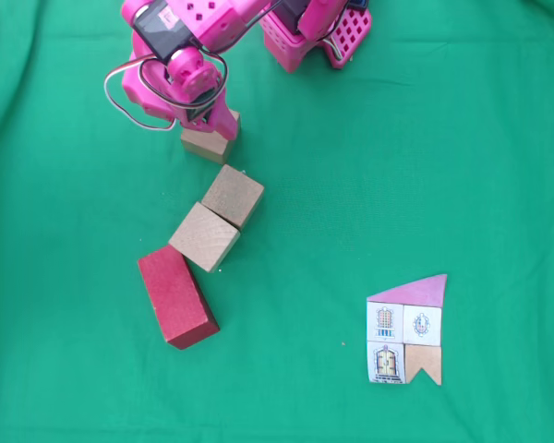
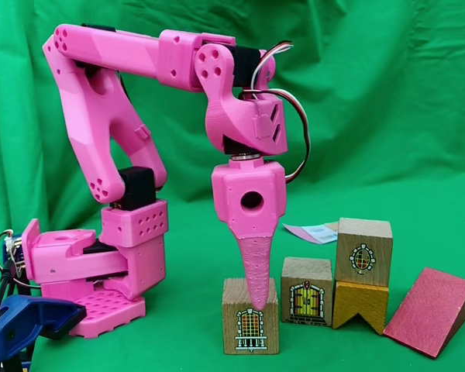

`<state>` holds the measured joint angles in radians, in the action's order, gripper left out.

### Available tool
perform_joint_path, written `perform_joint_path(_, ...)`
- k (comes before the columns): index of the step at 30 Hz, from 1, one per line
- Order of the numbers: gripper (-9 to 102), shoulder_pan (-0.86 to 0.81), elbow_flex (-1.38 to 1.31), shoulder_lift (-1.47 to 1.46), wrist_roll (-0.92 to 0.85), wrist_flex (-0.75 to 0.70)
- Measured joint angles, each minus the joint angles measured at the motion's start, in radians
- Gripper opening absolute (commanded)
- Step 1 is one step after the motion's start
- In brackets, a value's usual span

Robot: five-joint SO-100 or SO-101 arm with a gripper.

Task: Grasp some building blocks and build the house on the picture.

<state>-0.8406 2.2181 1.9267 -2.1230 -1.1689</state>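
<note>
Upper left of a fixed view, the pink gripper (image 1: 206, 118) stands over a tan cube (image 1: 210, 138); its grip state is indiscernible.

Bright, even light (soft shadows), sharp.

A green cloth (image 1: 462, 138) covers the whole table surface, with soft folds near the edges. In a fixed view the same green cloth hangs behind as a backdrop (image 2: 387, 85), with vertical wrinkles. The light is even, and shadows are soft.
</note>
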Motion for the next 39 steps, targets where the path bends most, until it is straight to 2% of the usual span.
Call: perform_joint_path(39, 32, 0.048, 0.072, -0.075, 0.0, 0.035)
